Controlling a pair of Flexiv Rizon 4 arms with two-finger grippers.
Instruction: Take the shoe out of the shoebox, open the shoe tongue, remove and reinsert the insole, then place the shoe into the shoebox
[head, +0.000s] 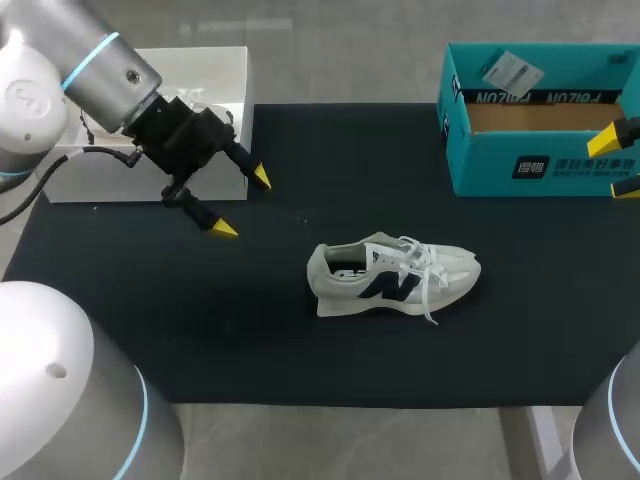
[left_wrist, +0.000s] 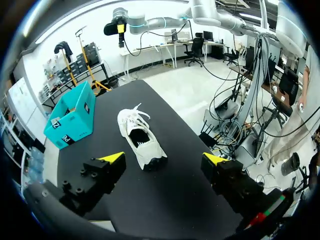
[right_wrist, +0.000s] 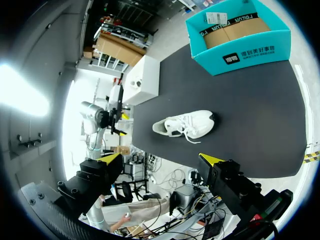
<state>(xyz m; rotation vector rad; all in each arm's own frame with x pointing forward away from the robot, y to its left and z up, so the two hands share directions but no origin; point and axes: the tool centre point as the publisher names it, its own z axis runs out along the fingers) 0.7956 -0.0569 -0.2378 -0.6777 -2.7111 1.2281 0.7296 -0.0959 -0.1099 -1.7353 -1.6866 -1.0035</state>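
Note:
A white sneaker (head: 393, 278) with a dark side logo and loose white laces lies on its sole on the black mat, outside the teal shoebox (head: 540, 118) at the back right. My left gripper (head: 242, 204) hovers open over the mat's back left, well left of the shoe. In the left wrist view the shoe (left_wrist: 139, 138) lies ahead of the open gripper (left_wrist: 163, 159), with the shoebox (left_wrist: 73, 116) beyond it. My right gripper (head: 622, 157) shows only its yellow tips at the right edge, by the box. In the right wrist view the shoe (right_wrist: 186, 125) and shoebox (right_wrist: 239, 40) lie far ahead of the open gripper (right_wrist: 161, 157).
A white box (head: 150, 125) stands at the back left, behind my left gripper. The shoebox holds brown cardboard and a paper tag (head: 510, 72) on its rim. The black mat (head: 250, 340) covers the table around the shoe.

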